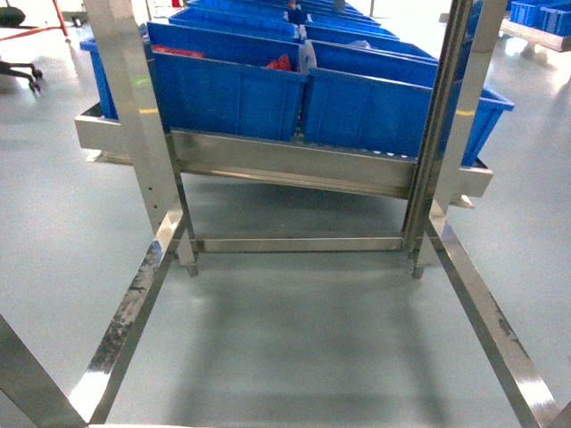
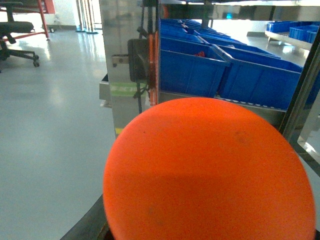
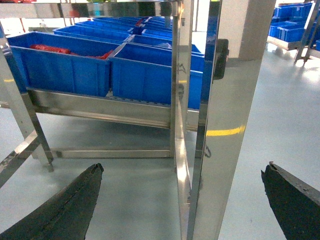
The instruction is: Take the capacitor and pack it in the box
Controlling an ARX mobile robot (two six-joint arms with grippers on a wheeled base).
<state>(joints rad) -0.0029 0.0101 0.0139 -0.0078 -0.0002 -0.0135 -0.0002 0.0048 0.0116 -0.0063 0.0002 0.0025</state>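
Note:
A big, smooth orange round capacitor [image 2: 210, 170] fills the lower part of the left wrist view, held up in the air right in front of the camera. My left gripper [image 2: 207, 210] is shut on it. Only a dark sliver of one finger [image 2: 87, 225] shows at its lower left. My right gripper [image 3: 182, 167] is open, its two black fingers [image 3: 70, 205] spread wide with nothing between them, above the grey floor and near a steel post [image 3: 220, 125]. The box is out of view. Neither gripper shows in the head view.
A stainless-steel rack [image 1: 294, 169] carries rows of big blue plastic bins [image 1: 232, 89], some with red-orange parts [image 1: 281, 64] inside. Its steel uprights [image 1: 134, 107] and floor rails [image 1: 486, 312] frame the grey floor. An office chair [image 2: 17, 30] stands at far left.

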